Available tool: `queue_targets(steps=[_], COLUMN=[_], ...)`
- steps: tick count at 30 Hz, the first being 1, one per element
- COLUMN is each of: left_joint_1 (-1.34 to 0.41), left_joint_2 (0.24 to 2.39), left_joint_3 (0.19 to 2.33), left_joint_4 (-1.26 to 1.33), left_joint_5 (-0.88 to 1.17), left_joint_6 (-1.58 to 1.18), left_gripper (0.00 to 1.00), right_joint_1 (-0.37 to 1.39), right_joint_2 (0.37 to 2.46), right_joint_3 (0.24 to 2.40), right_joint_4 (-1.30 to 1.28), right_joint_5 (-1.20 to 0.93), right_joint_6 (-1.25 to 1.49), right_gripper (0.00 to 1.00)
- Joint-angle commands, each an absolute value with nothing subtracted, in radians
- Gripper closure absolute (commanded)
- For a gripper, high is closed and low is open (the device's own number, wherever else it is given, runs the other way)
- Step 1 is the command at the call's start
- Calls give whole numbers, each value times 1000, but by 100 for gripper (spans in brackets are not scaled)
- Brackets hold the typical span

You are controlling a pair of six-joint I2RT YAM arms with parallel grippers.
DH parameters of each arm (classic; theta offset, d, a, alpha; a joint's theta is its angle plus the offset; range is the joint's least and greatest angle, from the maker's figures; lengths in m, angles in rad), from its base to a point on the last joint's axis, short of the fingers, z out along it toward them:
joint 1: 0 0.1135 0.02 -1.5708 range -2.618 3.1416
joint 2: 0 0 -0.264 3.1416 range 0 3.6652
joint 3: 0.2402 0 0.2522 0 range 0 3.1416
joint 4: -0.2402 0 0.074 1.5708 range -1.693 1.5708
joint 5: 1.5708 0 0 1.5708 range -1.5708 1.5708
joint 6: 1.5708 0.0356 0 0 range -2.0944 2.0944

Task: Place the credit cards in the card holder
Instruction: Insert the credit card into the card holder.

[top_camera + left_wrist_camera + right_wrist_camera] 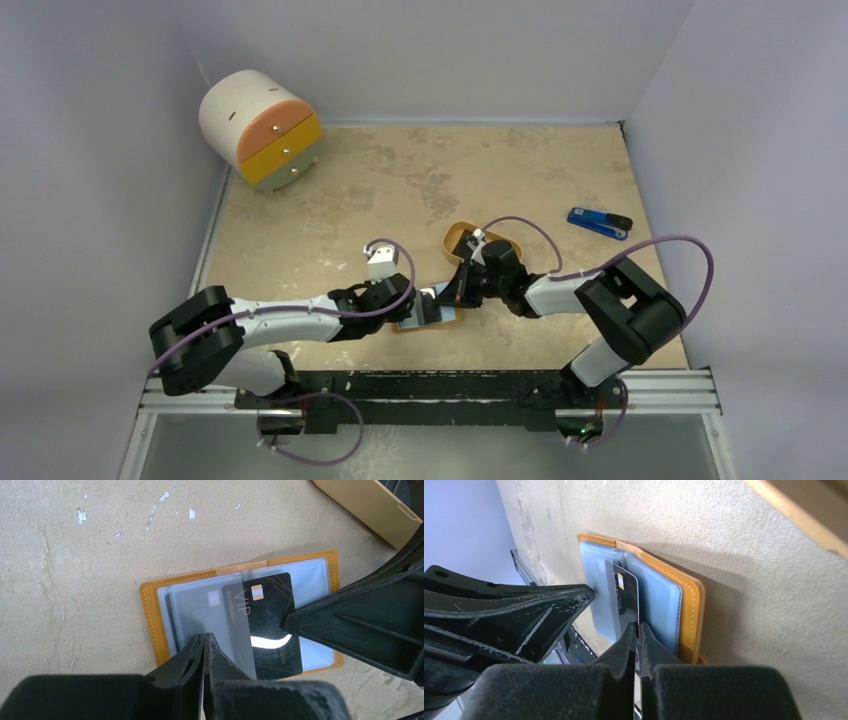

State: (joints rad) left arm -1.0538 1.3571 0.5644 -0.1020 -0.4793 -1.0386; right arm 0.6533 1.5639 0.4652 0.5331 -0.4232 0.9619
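Observation:
The card holder [432, 321] lies open on the table, orange-tan rim up, pale blue-grey clear sleeves inside [320, 577]. My left gripper [205, 639] is shut on a clear sleeve flap [212, 615] at the holder's near edge and holds it lifted. My right gripper [638, 626] is shut on the edge of a black credit card [267, 625] marked VIP, whose left part sits under the lifted flap. The card also shows edge-on in the right wrist view [626, 597], above the holder [689, 605]. A dark edge of another card [167, 612] shows inside the left sleeves. The two grippers [425, 300] [455, 293] meet over the holder.
An orange oval tray [485, 245] lies just behind the right gripper; its corner shows in the left wrist view [370, 505]. A blue-and-black gadget [600, 222] lies at the right. A white round drawer unit [260, 128] stands at the back left.

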Motion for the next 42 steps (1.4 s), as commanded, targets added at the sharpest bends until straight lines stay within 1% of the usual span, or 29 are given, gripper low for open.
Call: queue_targets(steps=[1,10,27,29,30,32,35,39,42], left_joint_1=[-1048,-1048,-1048,-1048,-1048,-1048,-1048,-1048,-1046], left_joint_2=[1322,1314,1296,1262,1242,1201,1153,1122,1135], left_joint_3=[557,561,568,571,570,569,564,539,520], left_joint_4=[-209,-227,-239,-265,-278,-311,-348,-363,-363], left_joint_5=[-485,-488,-495,-509,-516,-530,-547,-565,-576], left_joint_6=[-1047,-1043,-1038,-1043,-1044,-1050,-1059,-1080,-1095], left_gripper=[97,97,97,93,92,90,90,91,93], right_joint_1=[650,661,723,724,723,724,723,724,727], right_joint_2=[1596,1616,1652,1635,1625,1607,1591,1586,1585], right_joint_3=[449,471,566,563,564,564,571,585,604], right_joint_4=[618,643,553,538,526,508,484,446,418], right_joint_5=[-425,-426,-438,-431,-425,-415,-408,-397,-389], right_joint_6=[1001,1019,977,975,973,970,960,943,931], right_gripper=[100,100,100,100,98,88,77,68,62])
